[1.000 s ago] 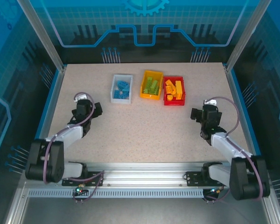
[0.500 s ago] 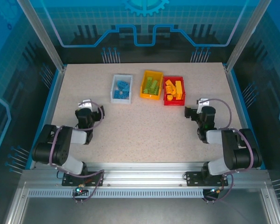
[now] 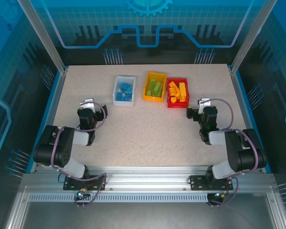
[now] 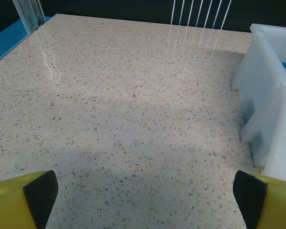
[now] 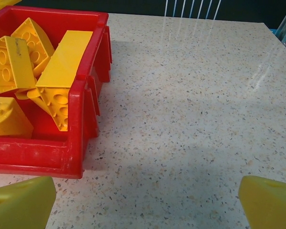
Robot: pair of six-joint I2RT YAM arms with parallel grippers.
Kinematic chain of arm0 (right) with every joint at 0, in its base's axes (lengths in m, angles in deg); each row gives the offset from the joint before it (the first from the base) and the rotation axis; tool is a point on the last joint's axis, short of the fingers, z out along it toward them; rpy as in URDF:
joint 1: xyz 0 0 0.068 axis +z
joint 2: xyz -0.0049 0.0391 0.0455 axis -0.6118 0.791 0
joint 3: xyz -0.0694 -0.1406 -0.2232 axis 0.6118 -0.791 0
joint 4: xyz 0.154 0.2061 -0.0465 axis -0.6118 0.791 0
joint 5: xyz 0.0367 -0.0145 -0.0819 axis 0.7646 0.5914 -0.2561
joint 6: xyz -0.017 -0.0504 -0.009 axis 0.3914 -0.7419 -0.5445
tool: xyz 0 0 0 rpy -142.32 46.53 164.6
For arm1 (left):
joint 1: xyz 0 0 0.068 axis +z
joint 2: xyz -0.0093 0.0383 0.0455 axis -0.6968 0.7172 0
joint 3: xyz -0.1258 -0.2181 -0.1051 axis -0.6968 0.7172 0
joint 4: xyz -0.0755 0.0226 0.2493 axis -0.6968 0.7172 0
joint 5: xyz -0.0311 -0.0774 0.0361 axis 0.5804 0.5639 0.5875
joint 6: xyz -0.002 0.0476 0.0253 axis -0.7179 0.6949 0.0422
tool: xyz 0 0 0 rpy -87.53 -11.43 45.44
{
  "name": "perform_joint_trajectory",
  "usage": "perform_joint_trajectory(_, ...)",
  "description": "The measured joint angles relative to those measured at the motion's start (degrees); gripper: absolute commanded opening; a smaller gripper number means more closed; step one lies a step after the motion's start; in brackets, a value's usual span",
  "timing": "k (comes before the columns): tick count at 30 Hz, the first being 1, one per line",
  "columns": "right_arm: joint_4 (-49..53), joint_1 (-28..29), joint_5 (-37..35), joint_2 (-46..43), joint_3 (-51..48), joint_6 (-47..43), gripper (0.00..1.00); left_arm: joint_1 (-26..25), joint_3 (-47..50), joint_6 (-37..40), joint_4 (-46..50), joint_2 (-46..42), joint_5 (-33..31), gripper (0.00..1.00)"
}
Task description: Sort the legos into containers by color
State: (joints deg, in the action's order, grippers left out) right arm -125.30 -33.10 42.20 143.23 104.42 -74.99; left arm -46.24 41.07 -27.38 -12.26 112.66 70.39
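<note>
Three containers stand in a row at the back of the table. The white bin (image 3: 116,90) holds blue legos (image 3: 125,91), the yellow bin (image 3: 152,99) holds green legos (image 3: 155,88), and the red bin (image 3: 178,105) holds yellow-orange legos (image 3: 177,91). My left gripper (image 3: 89,109) sits low over bare tabletop, open and empty (image 4: 145,191), with the white bin's wall (image 4: 267,95) to its right. My right gripper (image 5: 148,200) is also open and empty, just right of the red bin's corner (image 5: 38,155), where yellow legos (image 5: 66,59) lie piled.
Both arms are folded back near their bases at the near edge. The speckled tabletop (image 3: 148,133) stretches between the grippers and in front of the bins. Blue side rails (image 3: 55,102) and clear enclosure walls border the table.
Both arms have swung their elbows forward and inward. The right gripper has shifted a little forward and left, toward the red bin. Both grippers stayed open.
</note>
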Motion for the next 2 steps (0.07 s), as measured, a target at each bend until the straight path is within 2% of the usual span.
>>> perform_joint_trajectory(2,0.0,0.0,-0.1,0.0,0.0,0.0,1.0,0.0,0.0,0.0,0.0,0.0,0.0,0.99)
